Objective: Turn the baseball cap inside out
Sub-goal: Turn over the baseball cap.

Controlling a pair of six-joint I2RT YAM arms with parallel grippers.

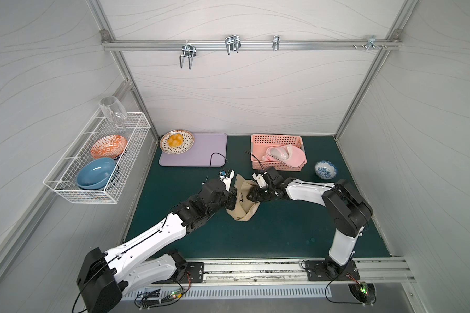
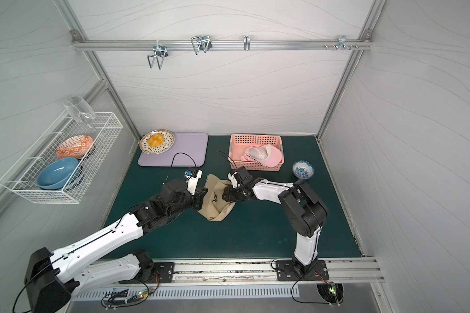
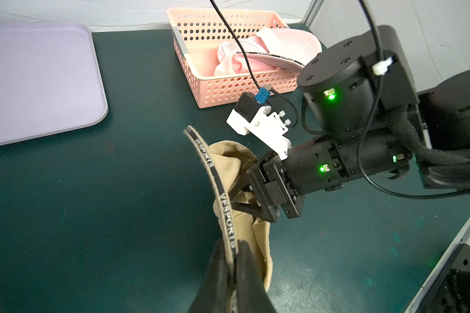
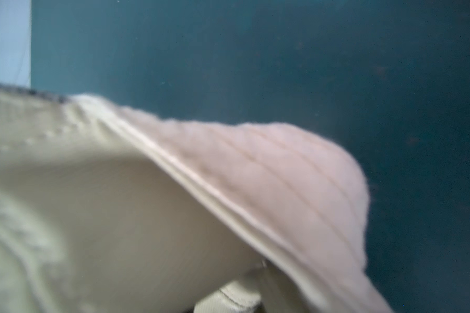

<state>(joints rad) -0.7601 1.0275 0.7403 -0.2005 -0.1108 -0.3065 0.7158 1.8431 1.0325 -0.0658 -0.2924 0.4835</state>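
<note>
Baseball cap (image 3: 228,161) lettered "VESP…" pinched by left end effector (image 3: 236,252); right end effector (image 3: 236,201), state unclear

The black band (image 3: 204,155) along the rim of the beige cap (image 3: 258,235) carries white capitals, repeated; they read about as "VESPORTS", some letters unsure; the pink cap (image 3: 288,46) in the basket (image 3: 228,89) has similar lettering, too small to read.

A pink basket (image 1: 276,139) holds a pink cap (image 1: 293,159); a patterned plate (image 1: 188,146) rests on the lilac tray (image 1: 204,153); a blue-white bowl (image 1: 326,169) stands nearby
</note>
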